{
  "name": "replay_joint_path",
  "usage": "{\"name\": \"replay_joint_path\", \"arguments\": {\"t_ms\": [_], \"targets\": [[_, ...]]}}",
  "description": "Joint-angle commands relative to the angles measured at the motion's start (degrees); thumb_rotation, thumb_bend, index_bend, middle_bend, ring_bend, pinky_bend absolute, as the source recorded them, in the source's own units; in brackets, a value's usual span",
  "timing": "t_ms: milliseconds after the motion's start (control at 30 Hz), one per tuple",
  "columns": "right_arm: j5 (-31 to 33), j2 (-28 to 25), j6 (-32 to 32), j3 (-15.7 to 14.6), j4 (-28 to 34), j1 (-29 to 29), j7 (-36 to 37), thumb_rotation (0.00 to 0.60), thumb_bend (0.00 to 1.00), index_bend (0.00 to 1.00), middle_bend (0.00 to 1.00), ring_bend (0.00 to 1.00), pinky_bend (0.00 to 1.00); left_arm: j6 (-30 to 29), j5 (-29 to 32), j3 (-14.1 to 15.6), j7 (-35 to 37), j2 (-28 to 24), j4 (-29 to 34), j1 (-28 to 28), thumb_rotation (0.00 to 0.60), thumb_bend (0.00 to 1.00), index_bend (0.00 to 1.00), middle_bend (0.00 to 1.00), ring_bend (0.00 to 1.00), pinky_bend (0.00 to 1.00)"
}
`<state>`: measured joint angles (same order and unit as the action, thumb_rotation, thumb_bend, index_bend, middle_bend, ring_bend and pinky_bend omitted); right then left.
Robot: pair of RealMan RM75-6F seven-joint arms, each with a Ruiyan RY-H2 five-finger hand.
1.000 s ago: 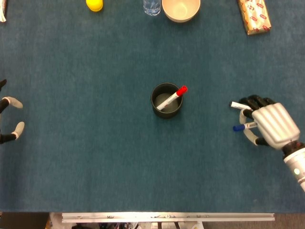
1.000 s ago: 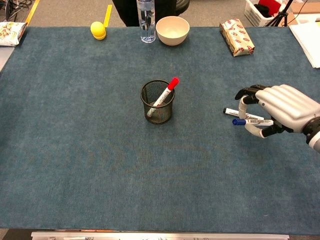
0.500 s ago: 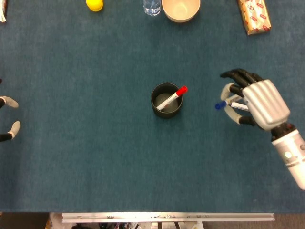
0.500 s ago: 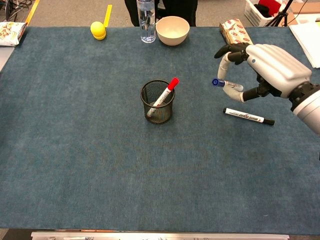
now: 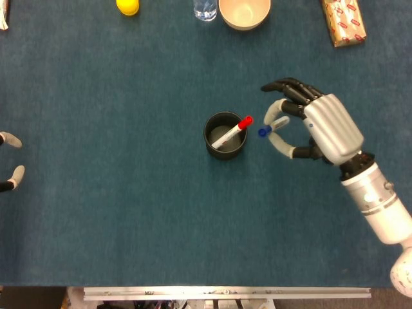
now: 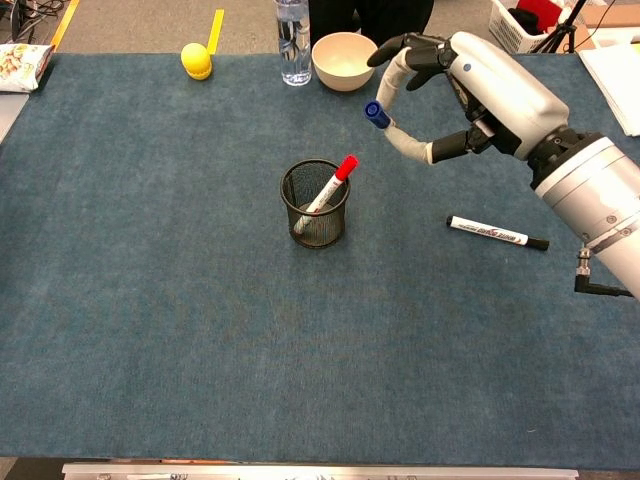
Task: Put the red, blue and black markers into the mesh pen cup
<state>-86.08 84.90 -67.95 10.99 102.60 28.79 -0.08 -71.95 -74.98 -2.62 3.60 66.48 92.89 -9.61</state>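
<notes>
The black mesh pen cup (image 5: 224, 136) (image 6: 315, 204) stands mid-table with the red marker (image 5: 232, 131) (image 6: 328, 186) leaning in it, cap up. My right hand (image 5: 317, 127) (image 6: 470, 85) pinches the blue marker (image 5: 272, 125) (image 6: 376, 113) in the air, just right of the cup, blue cap toward the cup. The black marker (image 6: 497, 232) lies flat on the cloth to the right, below my right arm; the head view hides it. Only fingertips of my left hand (image 5: 11, 158) show at the left edge, spread and holding nothing.
Along the far edge sit a yellow object (image 6: 197, 60), a clear bottle (image 6: 291, 32), a cream bowl (image 6: 345, 60) and a wrapped packet (image 6: 473, 74). A snack bag (image 6: 22, 66) lies at the far left corner.
My right hand has lifted the blue marker off the cloth and carried it left and up toward the cup. The black marker stayed on the table. The left fingertips withdrew slightly.
</notes>
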Motion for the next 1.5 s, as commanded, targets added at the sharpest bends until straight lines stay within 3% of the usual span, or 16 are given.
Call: {"name": "replay_joint_path", "arguments": {"t_ms": [33, 667, 1200, 1300, 1500], "targets": [[-1.89, 2.12, -0.96, 0.8, -0.84, 1.36, 4.67, 0.6, 0.34, 0.64, 0.26, 0.18, 0.29, 0.03, 0.0, -0.02, 0.09, 0.08, -0.17, 0.01, 0.6, 0.29, 0.4, 0.06, 0.01, 0.0], [-4.0, 15.72, -3.33, -1.33, -12.63, 4.42, 16.04, 0.6, 0.34, 0.65, 0.25, 0.18, 0.29, -0.09, -0.03, 0.13, 1.07, -0.11, -1.05, 0.56, 0.6, 0.29, 0.4, 0.06, 0.01, 0.0], [-2.43, 18.18, -2.58, -3.6, -17.28, 3.9, 16.63, 0.6, 0.31, 0.65, 0.23, 0.16, 0.29, -0.06, -0.14, 0.22, 1.23, -0.17, -1.09, 0.81, 0.6, 0.29, 0.4, 0.06, 0.01, 0.0], [-1.87, 18.19, -2.05, -3.81, -17.59, 3.81, 16.39, 0.6, 0.26, 0.64, 0.22, 0.15, 0.28, -0.04, -0.07, 0.2, 1.21, -0.18, -1.04, 0.84, 0.6, 0.29, 0.4, 0.06, 0.01, 0.0], [-1.22, 18.1, -1.1, -4.05, -17.9, 3.85, 15.89, 0.6, 0.04, 0.57, 0.19, 0.13, 0.27, -0.03, -0.05, 0.25, 1.22, -0.14, -1.09, 0.94, 0.6, 0.29, 0.4, 0.06, 0.01, 0.0]]}}
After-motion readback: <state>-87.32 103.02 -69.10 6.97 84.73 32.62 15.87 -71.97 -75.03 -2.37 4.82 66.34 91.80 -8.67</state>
